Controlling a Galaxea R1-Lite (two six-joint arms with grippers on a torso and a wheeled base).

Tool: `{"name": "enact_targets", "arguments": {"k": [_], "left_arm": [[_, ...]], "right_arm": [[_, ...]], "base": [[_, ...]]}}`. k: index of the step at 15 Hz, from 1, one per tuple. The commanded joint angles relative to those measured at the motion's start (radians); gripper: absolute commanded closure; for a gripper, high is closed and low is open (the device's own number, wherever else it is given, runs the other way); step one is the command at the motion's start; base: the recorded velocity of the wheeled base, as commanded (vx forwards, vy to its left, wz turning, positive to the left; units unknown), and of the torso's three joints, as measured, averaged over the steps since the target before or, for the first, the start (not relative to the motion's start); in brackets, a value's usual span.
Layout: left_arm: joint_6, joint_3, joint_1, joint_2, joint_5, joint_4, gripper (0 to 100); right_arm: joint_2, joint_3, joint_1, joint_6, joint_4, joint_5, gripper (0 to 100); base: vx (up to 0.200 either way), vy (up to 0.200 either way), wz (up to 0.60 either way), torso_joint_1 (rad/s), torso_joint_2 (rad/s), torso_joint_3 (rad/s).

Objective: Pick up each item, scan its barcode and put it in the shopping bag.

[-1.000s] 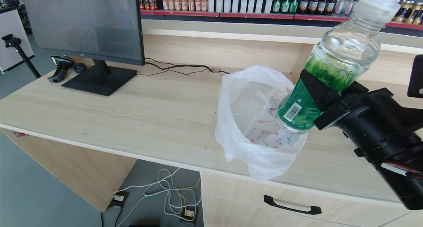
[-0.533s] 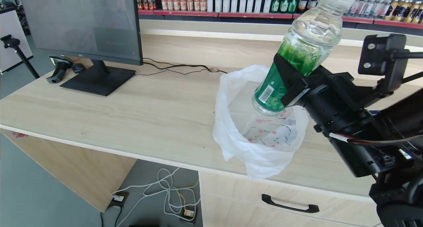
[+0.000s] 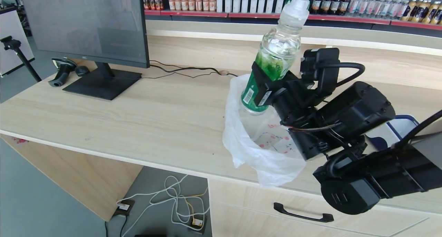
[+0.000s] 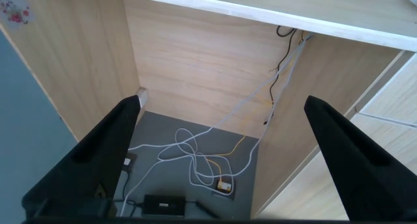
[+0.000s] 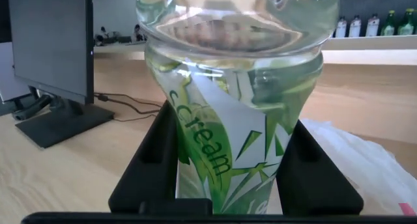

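Observation:
My right gripper (image 3: 267, 87) is shut on a clear bottle with a green label (image 3: 272, 62) and holds it nearly upright, its base just above the open mouth of the white shopping bag (image 3: 257, 140). The barcode faces the table's front left. Close up in the right wrist view, the bottle (image 5: 231, 126) sits clamped between both black fingers (image 5: 146, 165). A handheld barcode scanner (image 3: 61, 73) rests on the counter beside the monitor's base. My left gripper (image 4: 221, 159) is open in front of the counter, over cables on the floor.
A dark monitor (image 3: 86, 26) stands at the counter's back left, with cables to its right. A blue-rimmed tray (image 3: 402, 125) lies right of the bag. Shelves of bottles (image 3: 241, 2) line the back wall. A drawer handle (image 3: 304, 214) sits below the bag.
My right arm has carried the bottle leftward and away from the camera, from the bag's right side to above its mouth. The bottle now stands more upright.

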Motion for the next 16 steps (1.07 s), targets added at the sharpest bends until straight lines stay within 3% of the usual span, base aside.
{"name": "enact_targets", "arguments": {"k": [1, 16], "left_arm": [[0.000, 0.000, 0.000, 0.000, 0.000, -0.001, 0], [0.000, 0.000, 0.000, 0.002, 0.000, -0.001, 0]], "right_arm": [[0.060, -0.047, 0.001, 0.000, 0.025, 0.000, 100], [0.133, -0.014, -0.010, 0.000, 0.034, -0.003, 100]], "base": [[0.000, 0.000, 0.00, 0.000, 0.00, 0.000], [0.000, 0.000, 0.00, 0.000, 0.00, 0.000]]}}
